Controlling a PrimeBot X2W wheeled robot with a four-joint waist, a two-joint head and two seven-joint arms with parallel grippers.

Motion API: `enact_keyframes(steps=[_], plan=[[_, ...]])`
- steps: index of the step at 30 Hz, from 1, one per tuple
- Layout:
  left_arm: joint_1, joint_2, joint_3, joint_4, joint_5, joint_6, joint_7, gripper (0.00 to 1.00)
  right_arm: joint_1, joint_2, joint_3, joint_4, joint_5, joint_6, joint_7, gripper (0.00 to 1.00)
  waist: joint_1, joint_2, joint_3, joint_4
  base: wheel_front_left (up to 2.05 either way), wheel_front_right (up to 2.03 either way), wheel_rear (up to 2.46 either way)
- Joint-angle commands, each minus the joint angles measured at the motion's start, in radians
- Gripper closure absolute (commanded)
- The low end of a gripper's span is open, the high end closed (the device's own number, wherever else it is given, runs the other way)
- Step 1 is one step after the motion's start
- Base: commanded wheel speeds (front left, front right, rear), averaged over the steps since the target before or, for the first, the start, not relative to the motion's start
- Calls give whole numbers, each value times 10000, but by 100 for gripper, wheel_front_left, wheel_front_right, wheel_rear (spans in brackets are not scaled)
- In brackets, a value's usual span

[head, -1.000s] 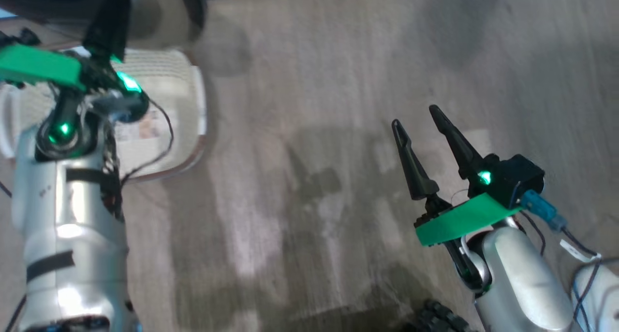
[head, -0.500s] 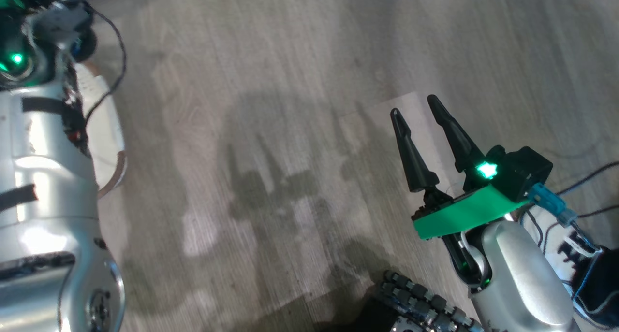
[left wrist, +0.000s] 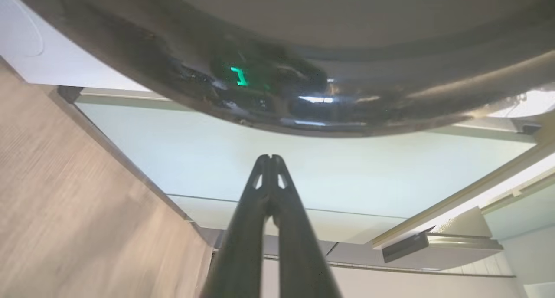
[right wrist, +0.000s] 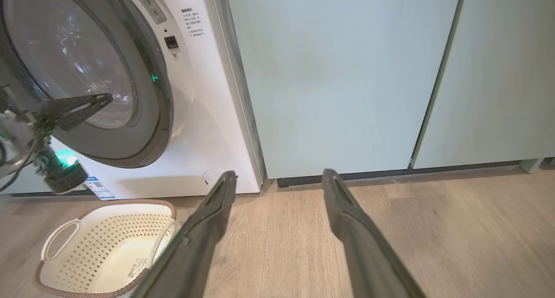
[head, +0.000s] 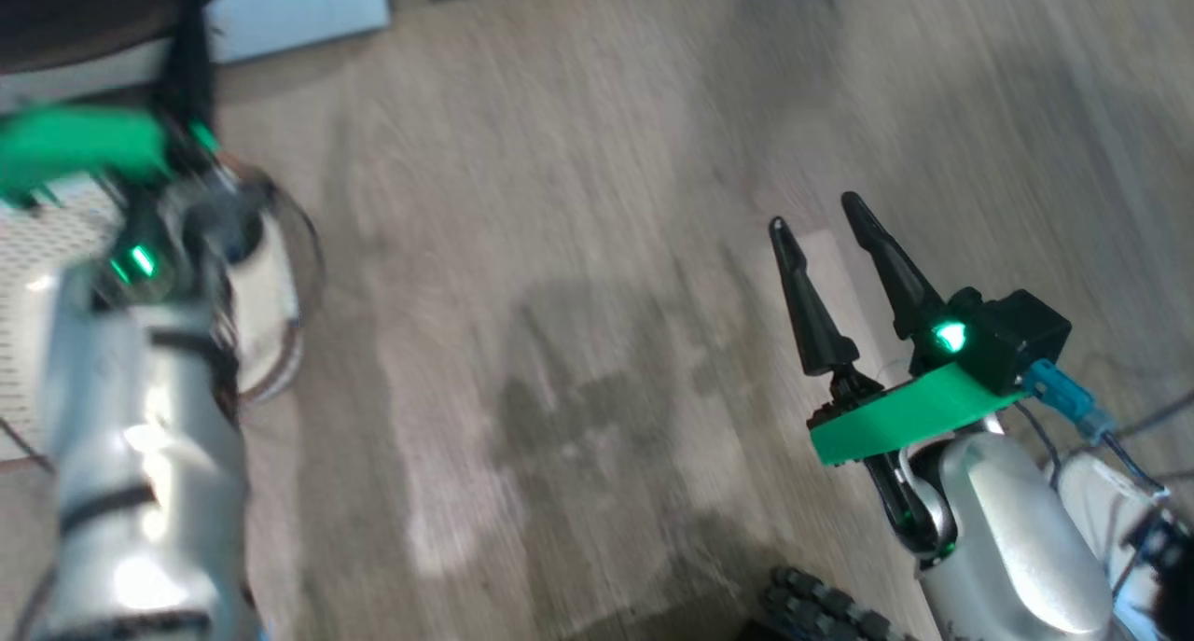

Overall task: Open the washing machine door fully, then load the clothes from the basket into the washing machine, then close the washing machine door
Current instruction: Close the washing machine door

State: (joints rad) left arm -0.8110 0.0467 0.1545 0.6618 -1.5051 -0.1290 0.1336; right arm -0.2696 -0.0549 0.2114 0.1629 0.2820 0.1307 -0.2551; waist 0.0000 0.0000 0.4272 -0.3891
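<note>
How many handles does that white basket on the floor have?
2: one handle at the left end of the basket in the right wrist view, the other at its right end. None seems hidden.

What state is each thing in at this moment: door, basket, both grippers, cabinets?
washing machine door: looks partly open, standing off the machine front.
basket: upright on the floor, empty.
left gripper: shut, nothing between its fingers, close to the door.
right gripper: open, empty.
teal cabinets: shut.
</note>
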Motion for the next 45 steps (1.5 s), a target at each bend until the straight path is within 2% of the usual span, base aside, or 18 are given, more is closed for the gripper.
enact_keyframes(steps=[1,5,9,17,20,22,26,30,32,35,38,41,45], plan=[[409,175,-118,-565,137,-16,114,100,273,47,70,-231,-140,0,-67,0,0,0,-581,559,0,0,0],[1882,151,-1108,-1482,683,-16,285,100,443,47,-198,-107,-450,0,-67,0,0,0,-1258,1164,0,0,0],[3317,563,-2532,-2781,1873,-16,-206,100,638,47,-532,-3,-674,0,-67,0,0,0,-1933,1807,0,0,0],[4792,2798,-6278,-3957,5009,-17,-2172,100,928,47,-934,88,-892,0,-67,0,0,0,-2854,2854,0,0,0],[4861,3444,-7193,-3690,5934,-17,-3173,100,1059,47,-998,109,-893,0,-67,0,0,0,-3085,3142,0,0,0],[4861,3619,-7390,-3297,6575,-17,-3655,100,1157,47,-1029,120,-900,0,-67,0,0,0,-3234,3305,0,0,0],[4936,3439,-7025,-3047,7464,104,-3929,100,1285,47,-1094,101,-906,0,-67,0,0,0,-3398,3502,0,0,0],[5546,2586,-4977,-4235,9123,699,-3948,100,1400,47,-1172,0,-930,0,-67,0,0,0,-3497,3714,0,0,0],[6034,2021,-3997,-4919,10048,854,-3949,100,1431,47,-1162,-30,-944,0,-67,0,0,0,-3541,3775,0,0,0],[6650,1177,-2678,-5842,11277,751,-3951,100,1470,47,-1156,-55,-953,0,-67,0,0,0,-3626,3844,0,0,0],[7063,559,-1836,-6426,12246,496,-3951,100,1482,47,-1129,-79,-935,0,-67,0,0,0,-3667,3875,0,0,0],[7317,255,-1571,-6737,12903,245,-3952,100,1482,47,-1067,-88,-906,0,-67,0,0,0,-3683,3875,0,0,0],[7520,88,-1433,-6833,13246,101,-3952,100,1462,47,-999,-88,-854,0,-67,0,0,0,-3694,3842,0,0,0]])
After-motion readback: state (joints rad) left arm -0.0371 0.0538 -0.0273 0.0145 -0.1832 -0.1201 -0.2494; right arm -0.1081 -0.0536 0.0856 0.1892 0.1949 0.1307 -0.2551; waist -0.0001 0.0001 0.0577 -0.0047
